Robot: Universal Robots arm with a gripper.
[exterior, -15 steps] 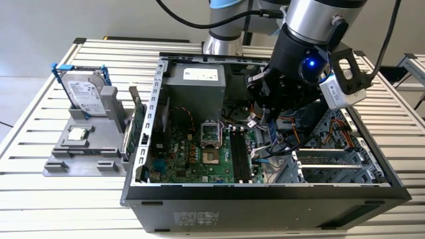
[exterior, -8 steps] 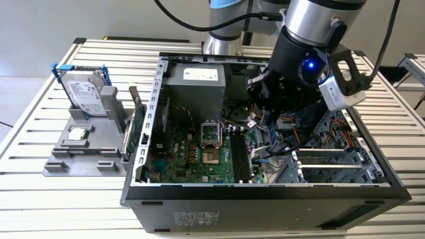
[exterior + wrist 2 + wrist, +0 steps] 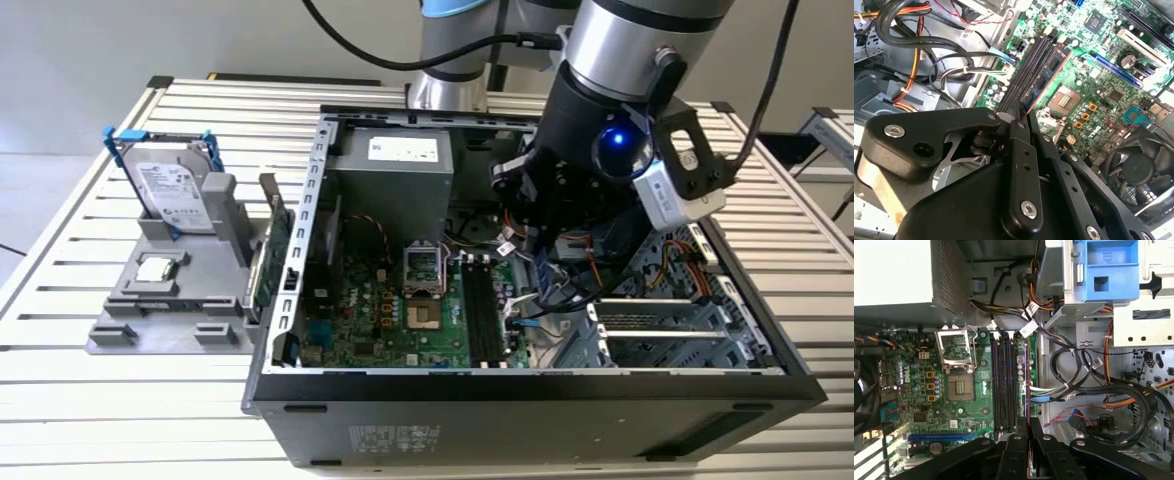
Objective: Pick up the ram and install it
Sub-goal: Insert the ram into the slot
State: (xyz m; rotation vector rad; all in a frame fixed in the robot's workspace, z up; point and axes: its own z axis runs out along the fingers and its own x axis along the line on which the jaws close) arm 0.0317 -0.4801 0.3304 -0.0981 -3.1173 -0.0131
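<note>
Ram point(image 3: 1025, 385) is pinched between your fingers point(image 3: 1016, 445): in both wrist views the two black tips are drawn in tight on the stick's upper edge. Your gripper point(image 3: 1027, 424) hangs low inside the computer case point(image 3: 534, 385). The dark blue stick runs out from it along the memory slots point(image 3: 1001, 385), held above the board. It is not seated in any of them yet.

Just past the slots, on the motherboard point(image 3: 954, 410), you have the processor socket point(image 3: 958, 352) with its metal frame, and the grey power supply point(image 3: 400, 165) stands beyond that. On the other side of the ram, black, orange and white cables loop over the case floor near a blue drive bracket point(image 3: 1106, 270). The second wrist view also catches a black fan point(image 3: 1141, 170) at the board's edge.

Outside the case, on the exterior view's left, a grey fixture point(image 3: 120, 335) rests on the slatted table point(image 3: 80, 400). It carries the hard drive point(image 3: 174, 185) upright in its blue frame, with the small square processor chip point(image 3: 158, 268) lying flat in front of it. A dark green strip point(image 3: 278, 255) stands on edge between that fixture and the case wall; you cannot tell what it is.
</note>
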